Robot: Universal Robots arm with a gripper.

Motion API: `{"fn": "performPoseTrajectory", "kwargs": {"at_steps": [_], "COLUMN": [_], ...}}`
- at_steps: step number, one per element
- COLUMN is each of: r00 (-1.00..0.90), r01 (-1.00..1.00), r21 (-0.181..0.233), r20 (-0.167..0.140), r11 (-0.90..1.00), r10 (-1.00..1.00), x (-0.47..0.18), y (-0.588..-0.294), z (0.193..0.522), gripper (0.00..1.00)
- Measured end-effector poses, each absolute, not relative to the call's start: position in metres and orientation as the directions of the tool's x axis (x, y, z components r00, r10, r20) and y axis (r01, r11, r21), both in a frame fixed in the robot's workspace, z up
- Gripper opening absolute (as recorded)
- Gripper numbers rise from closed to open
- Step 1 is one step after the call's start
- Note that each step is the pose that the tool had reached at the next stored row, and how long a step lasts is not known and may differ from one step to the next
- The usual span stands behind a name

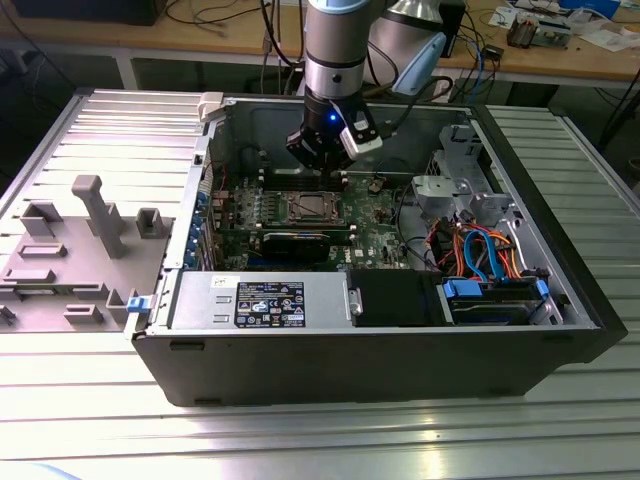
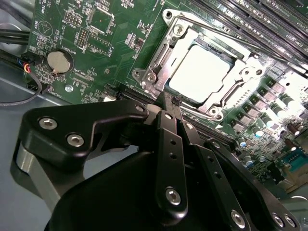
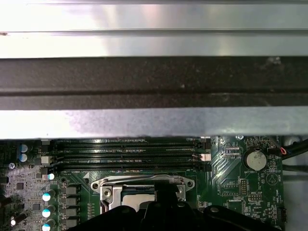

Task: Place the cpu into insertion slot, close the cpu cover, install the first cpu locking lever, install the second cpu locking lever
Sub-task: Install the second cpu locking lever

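Exterior view: an open computer case (image 1: 560, 290) lies on its side on a ribbed metal table (image 1: 300, 430), with the motherboard (image 1: 375, 235) as its floor. Near the board's middle sits the slot (image 1: 306, 208), and the arm's gripper (image 1: 322, 158) hangs just above the slot's far edge. Along the case's near wall lie a silver power supply (image 1: 258, 300) and, toward the exterior view's right, a blue drive bay (image 1: 495, 298) under orange and blue cables.

Second wrist view shows the cpu (image 2: 198, 73) lying flat in the slot (image 2: 204, 72), its pale metal top bright under the light, with the cover (image 2: 166, 57) down around it as a silvery frame. The gripper (image 2: 173, 103) has its black fingers drawn together (nothing between them), their tip at the socket's edge. A coin battery (image 2: 58, 61) sits on the board.

A grey fixture tray (image 1: 70, 255) rests at the table's left edge, and a wooden bench (image 1: 560, 60) with cables stands behind.
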State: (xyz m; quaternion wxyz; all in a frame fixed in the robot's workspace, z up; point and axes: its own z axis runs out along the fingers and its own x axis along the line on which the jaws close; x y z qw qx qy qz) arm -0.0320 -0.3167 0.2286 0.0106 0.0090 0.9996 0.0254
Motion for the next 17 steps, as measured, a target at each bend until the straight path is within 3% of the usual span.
{"fn": "performPoseTrajectory", "kwargs": {"at_steps": [17], "r00": [-1.000], "r01": [0.017], "r21": [0.028], "r20": [-0.021], "r11": [0.999], "r10": [0.018], "x": [-0.032], "y": [-0.317], "z": [0.243], "gripper": [0.11]}}
